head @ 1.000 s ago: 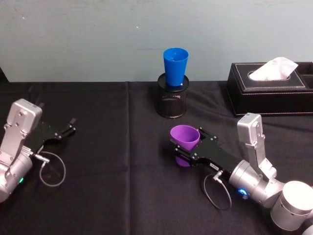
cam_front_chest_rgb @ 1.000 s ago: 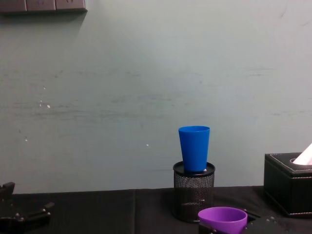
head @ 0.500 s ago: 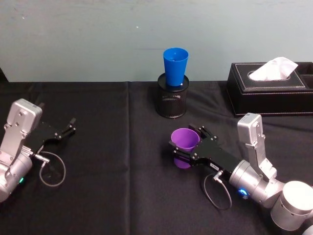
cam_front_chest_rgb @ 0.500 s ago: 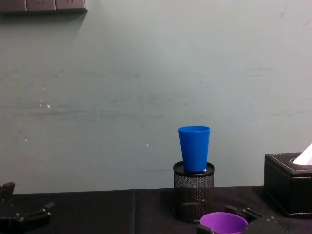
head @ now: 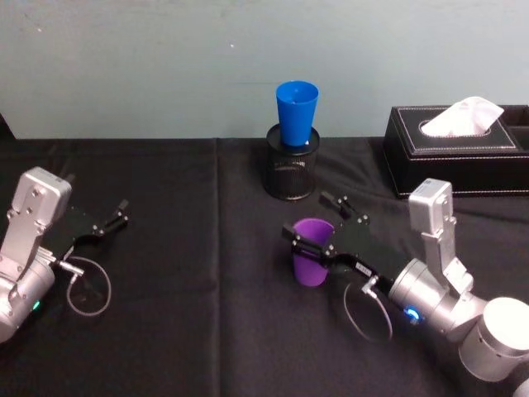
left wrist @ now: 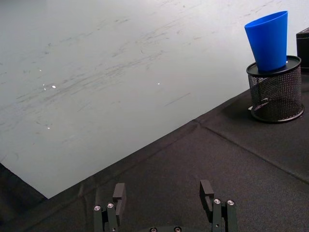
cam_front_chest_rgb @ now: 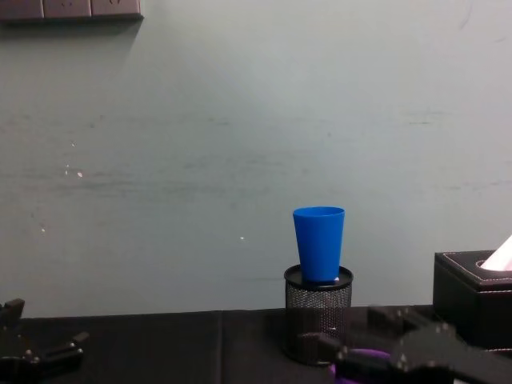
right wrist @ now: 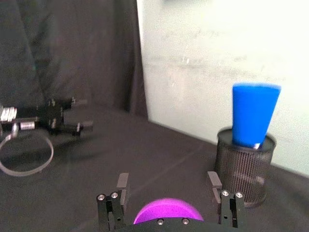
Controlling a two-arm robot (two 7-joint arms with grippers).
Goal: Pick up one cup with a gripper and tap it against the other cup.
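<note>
The purple cup (head: 311, 258) stands upright on the black cloth, a little in front of the blue cup. My right gripper (head: 307, 217) is open and straddles the purple cup's rim, one finger (head: 301, 238) crossing in front of it. In the right wrist view the purple cup's rim (right wrist: 166, 211) lies low between the spread fingers (right wrist: 213, 182). The blue cup (head: 296, 112) stands on the upturned black mesh pen holder (head: 291, 172) at the back centre, also seen as the blue cup (cam_front_chest_rgb: 318, 243) and the blue cup (right wrist: 254, 115). My left gripper (head: 121, 213) rests open at the far left.
A black tissue box (head: 459, 153) stands at the back right, close to the right arm. The left arm's cable loop (head: 87, 289) lies on the cloth. A pale wall closes off the back edge of the table.
The right gripper has let go of the purple cup: it held it tilted above the cloth, and now the cup stands upright with the fingers spread apart around it.
</note>
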